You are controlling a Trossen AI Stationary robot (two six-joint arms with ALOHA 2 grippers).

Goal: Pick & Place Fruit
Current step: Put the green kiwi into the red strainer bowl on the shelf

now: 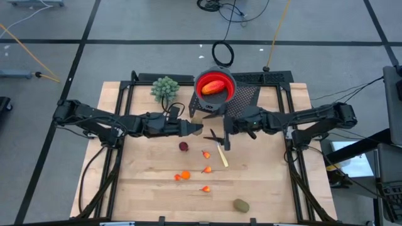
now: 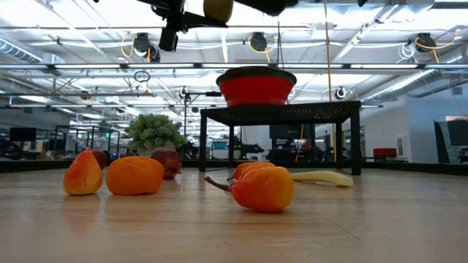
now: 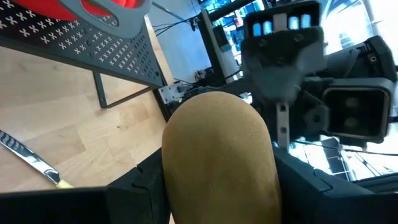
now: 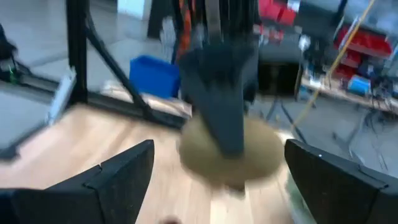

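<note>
While the left end effector [image 1: 196, 129] is clamped on a brownish-green oval [image 3: 219, 158], held above the middle of the worktop [image 1: 264, 188], the right end effector [image 1: 221, 134] faces it from just beside, its fingers [image 4: 118, 174] spread wide apart and holding nothing; in the right wrist view the oval [image 4: 227, 149] sits between those open fingers, gripped by the left arm's dark finger. Both meet in front of a black perforated stand [image 1: 248, 94] at the back of the worktop, and on that stand rests a red bowl [image 1: 215, 81] with a red-orange oblong fruit [image 1: 214, 88] lying inside. Beside the stand sits a pale green bunch [image 1: 164, 87]. Below the end effectors a yellow-handled knife [image 1: 222, 154] lies flat on the wood, and near it a dark red ball [image 1: 183, 146]. Farther toward the front, several small orange bits [image 1: 183, 176] are scattered, two of them side by side. A second brownish-green oval [image 1: 241, 205] lies alone near the front edge. From the low view, the orange pieces [image 2: 263, 188] rest on the wood in front of the stand.
</note>
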